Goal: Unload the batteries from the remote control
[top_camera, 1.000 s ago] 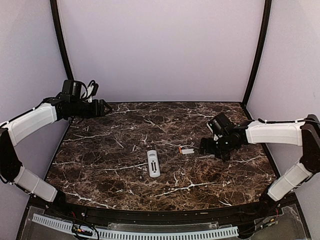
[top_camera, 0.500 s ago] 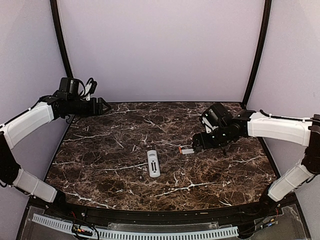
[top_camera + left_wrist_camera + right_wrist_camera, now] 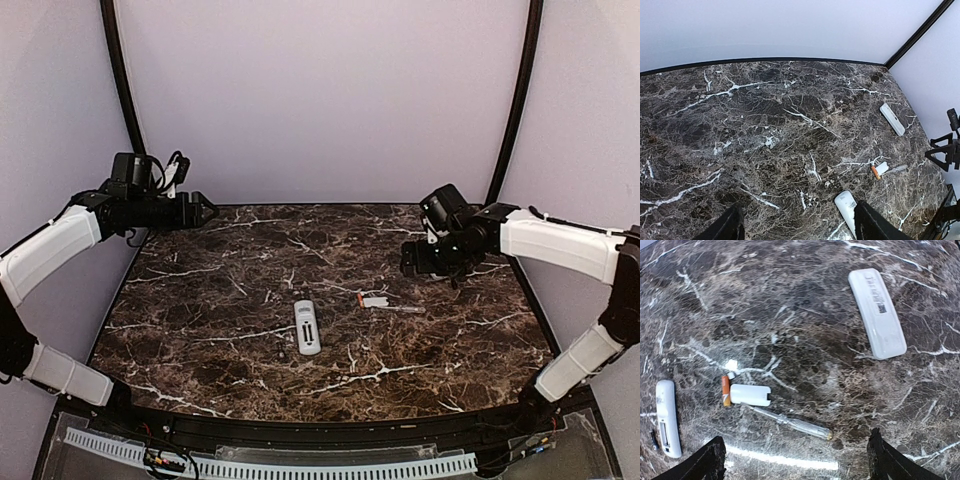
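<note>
The white remote control (image 3: 307, 327) lies mid-table with its battery slot uncovered; it also shows in the right wrist view (image 3: 667, 418) and at the lower edge of the left wrist view (image 3: 847, 208). One orange battery (image 3: 726, 391) lies on the marble beside the loose white cover (image 3: 750, 395), right of the remote (image 3: 359, 298). My right gripper (image 3: 409, 262) hangs open above and right of the cover, its fingers (image 3: 710, 463) wide apart and empty. My left gripper (image 3: 205, 210) hovers open at the far left, high above the table, holding nothing (image 3: 800, 230).
A thin screwdriver with a clear handle lies just in front of the cover. A plain white block (image 3: 876, 313) rests farther back right (image 3: 891, 119), hidden under my right arm in the top view. Lilac walls close in the marble table (image 3: 200, 330).
The right gripper reached toward the cover, then rose and pulled back to the right, still open. The left gripper drifted slightly left and opened a little wider. The table's things have not moved.
</note>
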You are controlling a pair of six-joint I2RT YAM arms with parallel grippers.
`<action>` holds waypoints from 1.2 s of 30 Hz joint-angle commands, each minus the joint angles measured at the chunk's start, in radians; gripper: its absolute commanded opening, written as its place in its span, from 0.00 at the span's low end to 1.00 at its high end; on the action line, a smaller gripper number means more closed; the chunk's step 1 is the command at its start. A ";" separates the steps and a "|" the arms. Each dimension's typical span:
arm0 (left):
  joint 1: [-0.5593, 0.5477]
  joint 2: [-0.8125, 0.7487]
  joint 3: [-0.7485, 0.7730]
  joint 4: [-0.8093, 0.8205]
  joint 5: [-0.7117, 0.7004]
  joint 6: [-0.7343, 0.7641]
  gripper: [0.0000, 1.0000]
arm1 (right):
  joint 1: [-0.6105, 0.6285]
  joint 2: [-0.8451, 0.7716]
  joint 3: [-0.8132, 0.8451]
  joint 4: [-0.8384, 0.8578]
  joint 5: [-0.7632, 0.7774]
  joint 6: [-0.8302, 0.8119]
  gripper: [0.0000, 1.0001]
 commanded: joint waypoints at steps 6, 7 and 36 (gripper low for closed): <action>0.001 -0.036 -0.007 -0.009 0.014 0.006 0.75 | -0.206 0.155 0.038 0.029 -0.026 -0.030 0.97; 0.001 -0.035 -0.007 -0.009 0.015 0.005 0.75 | -0.230 0.176 0.046 0.040 -0.034 -0.046 0.98; 0.001 -0.020 -0.006 -0.003 0.025 -0.004 0.76 | -0.398 0.546 0.279 0.072 -0.120 -0.325 0.72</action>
